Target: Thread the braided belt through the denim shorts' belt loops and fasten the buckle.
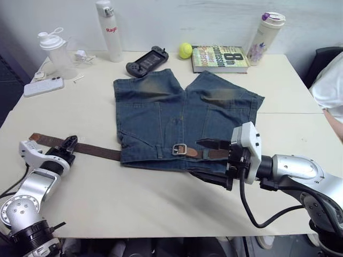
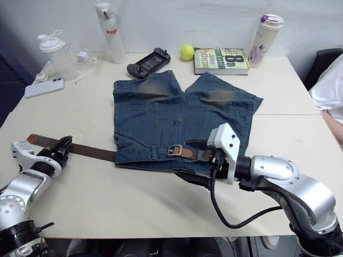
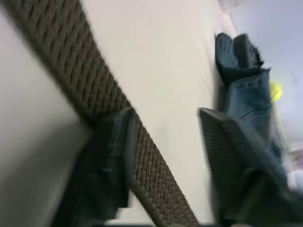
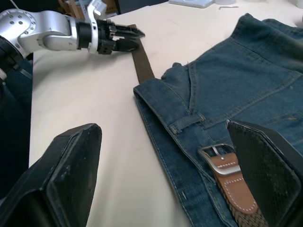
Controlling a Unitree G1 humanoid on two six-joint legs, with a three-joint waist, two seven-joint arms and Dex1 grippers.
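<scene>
The denim shorts (image 1: 182, 115) lie flat at mid-table, waistband toward me. The braided belt (image 1: 94, 151) runs from its loose end at the left, enters the waistband at the shorts' left edge, and passes a belt loop (image 4: 187, 124). The silver buckle (image 1: 179, 149) lies on the waistband with a tan tab beside it. My left gripper (image 1: 68, 145) is open low over the belt's left stretch, one finger (image 3: 111, 161) lying over the strap. My right gripper (image 4: 163, 127) is wide open above the waistband's near edge, right of the buckle, holding nothing.
Along the table's far edge stand a phone (image 1: 43, 87), a shaker bottle (image 1: 53, 51), a white bottle (image 1: 109, 29), a game controller (image 1: 146, 60), a tennis ball (image 1: 185, 50), a book (image 1: 220, 58) and a tumbler (image 1: 266, 35). A person's sleeve (image 1: 329, 85) shows at far right.
</scene>
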